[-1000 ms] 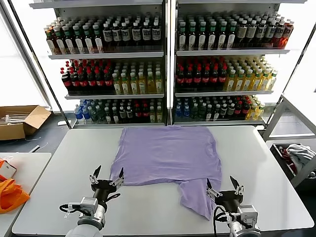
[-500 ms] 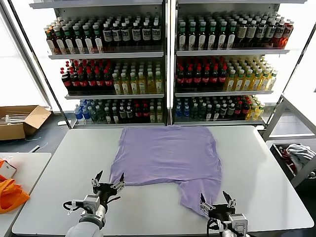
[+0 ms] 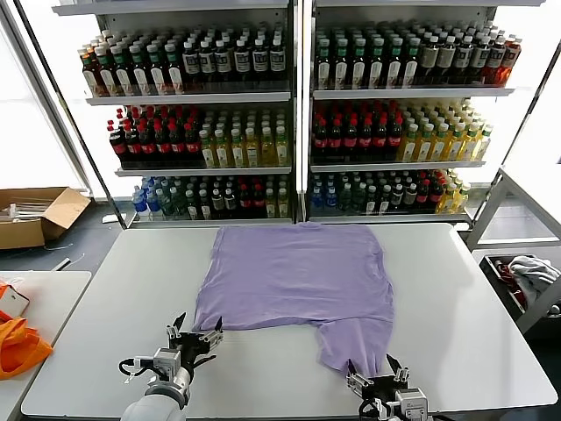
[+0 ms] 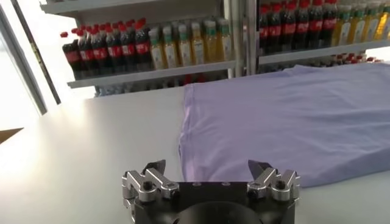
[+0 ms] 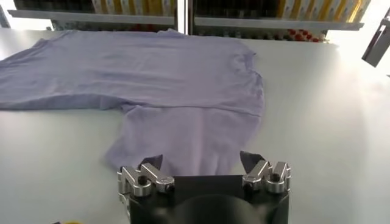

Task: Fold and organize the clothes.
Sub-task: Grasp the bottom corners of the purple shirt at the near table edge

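Note:
A lavender T-shirt (image 3: 296, 272) lies flat on the white table (image 3: 114, 281), plain side up, with one sleeve flap (image 3: 355, 344) hanging toward the near edge. It also shows in the left wrist view (image 4: 292, 122) and the right wrist view (image 5: 164, 85). My left gripper (image 3: 195, 330) is open and empty, just off the shirt's near left corner. My right gripper (image 3: 375, 375) is open and empty, at the near end of the sleeve flap (image 5: 183, 143). Both sets of jaws stand wide apart.
Shelves of bottled drinks (image 3: 298, 114) stand behind the table. A cardboard box (image 3: 35, 215) lies on the floor at the left, an orange fabric item (image 3: 17, 346) on a side table, and a bin of clothes (image 3: 526, 281) at the right.
Both grippers have come down closer to the table, the right one also moving a little sideways, and stayed open. The shirt has not moved.

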Controlling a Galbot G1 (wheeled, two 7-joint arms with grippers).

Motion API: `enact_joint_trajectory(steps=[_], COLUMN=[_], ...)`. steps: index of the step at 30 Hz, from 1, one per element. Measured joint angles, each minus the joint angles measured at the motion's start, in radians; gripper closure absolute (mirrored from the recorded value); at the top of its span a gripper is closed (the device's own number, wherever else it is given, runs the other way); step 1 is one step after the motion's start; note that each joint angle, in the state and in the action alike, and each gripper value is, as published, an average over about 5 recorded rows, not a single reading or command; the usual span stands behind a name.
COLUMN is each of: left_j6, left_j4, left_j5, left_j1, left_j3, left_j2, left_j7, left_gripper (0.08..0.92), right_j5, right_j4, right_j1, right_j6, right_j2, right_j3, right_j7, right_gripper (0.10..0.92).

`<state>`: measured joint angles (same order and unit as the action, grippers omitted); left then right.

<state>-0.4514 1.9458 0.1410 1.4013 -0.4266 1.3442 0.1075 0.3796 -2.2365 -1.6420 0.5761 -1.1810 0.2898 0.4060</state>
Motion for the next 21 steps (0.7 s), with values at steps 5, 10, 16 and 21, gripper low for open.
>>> enact_joint_trajectory(steps=[5,10,16,21], left_j6=[-0.002,-0.005,-0.008,-0.014], left_j4=[-0.013,-0.022,-0.020,-0.011], left_j5=[0.014,0.027,0.030,0.029], left_j1=[-0.003,-0.003,0.007,0.015], left_j3=[0.000,-0.002,0.007,0.013], left_j2=[-0.002,-0.007,-0.015,-0.015], left_j7=[-0.001,-0.003,-0.008,-0.011], left_gripper=[0.177,0.185,0.320,0.467], right_j5=[-0.001,-0.005,-0.008,-0.016], right_j4=[0.011,0.021,0.035,0.045], right_j1=[-0.001,-0.002,-0.008,-0.012], right_j6=[-0.003,-0.011,-0.028,-0.049], right_j2=[-0.004,-0.008,-0.017,-0.019], right_j3=[-0.003,-0.010,-0.018,-0.025], right_j7=[-0.001,-0.005,-0.005,-0.005], right_gripper=[0.203,0.229,0.388,0.527])
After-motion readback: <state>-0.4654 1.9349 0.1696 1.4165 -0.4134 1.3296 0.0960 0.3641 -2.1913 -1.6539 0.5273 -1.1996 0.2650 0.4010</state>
